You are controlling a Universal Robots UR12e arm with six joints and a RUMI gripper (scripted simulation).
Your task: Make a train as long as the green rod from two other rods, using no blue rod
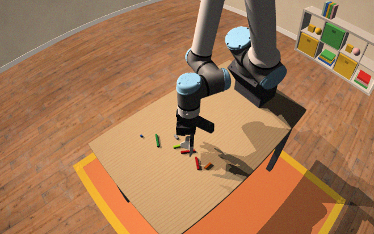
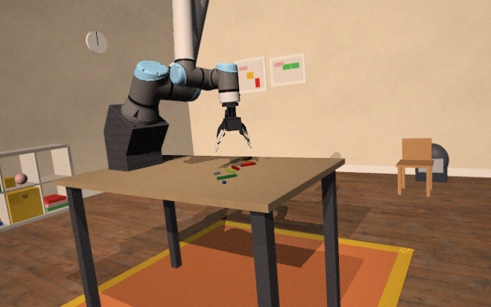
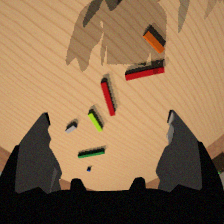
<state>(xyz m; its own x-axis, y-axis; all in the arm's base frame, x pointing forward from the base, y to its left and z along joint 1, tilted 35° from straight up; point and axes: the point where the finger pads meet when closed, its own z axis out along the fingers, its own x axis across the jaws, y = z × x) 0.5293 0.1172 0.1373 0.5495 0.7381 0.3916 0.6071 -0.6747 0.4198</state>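
Note:
Seven rods lie flat on the table. The green rod is at the left, with a small blue rod beyond it. A grey rod, a lime rod, one red rod, a second red rod and an orange rod lie apart from one another. My gripper is open and empty, and it hangs well above the rods. In the wrist view the fingers frame the green rod, the lime rod and a red rod.
The arm's dark base block stands on the far end of the table. The arm's shadow falls over the orange rod's side of the table. The table's near edge lies past the rods.

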